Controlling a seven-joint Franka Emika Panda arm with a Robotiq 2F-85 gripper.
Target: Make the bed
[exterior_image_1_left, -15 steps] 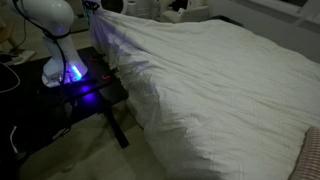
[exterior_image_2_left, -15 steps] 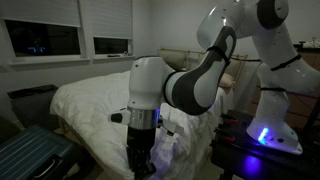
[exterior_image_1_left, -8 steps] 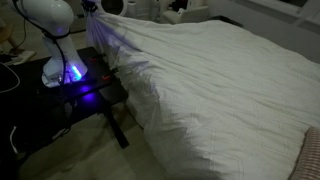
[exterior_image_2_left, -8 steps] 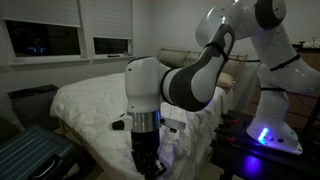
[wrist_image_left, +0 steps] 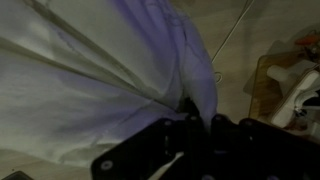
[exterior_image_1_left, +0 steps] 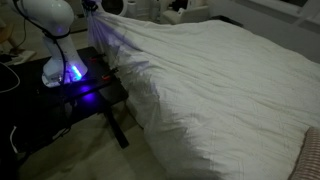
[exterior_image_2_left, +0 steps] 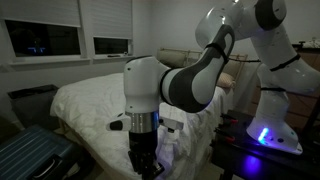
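Observation:
The bed is very large, with a white, wrinkled duvet, and fills most of an exterior view; it also shows behind the arm in the other exterior view. My gripper is shut on a corner of the duvet, which hangs stretched from the jaws. In an exterior view the gripper holds that corner up at the bed's top left. In the other exterior view the gripper points down, close to the camera, with white fabric beside it.
A small black table with a blue light carries the robot base beside the bed. A dark suitcase lies on the floor. Windows are behind the bed. A bare floor strip lies between table and bed.
The wrist and gripper have turned slightly in the close exterior view. The duvet corner stays held in much the same place.

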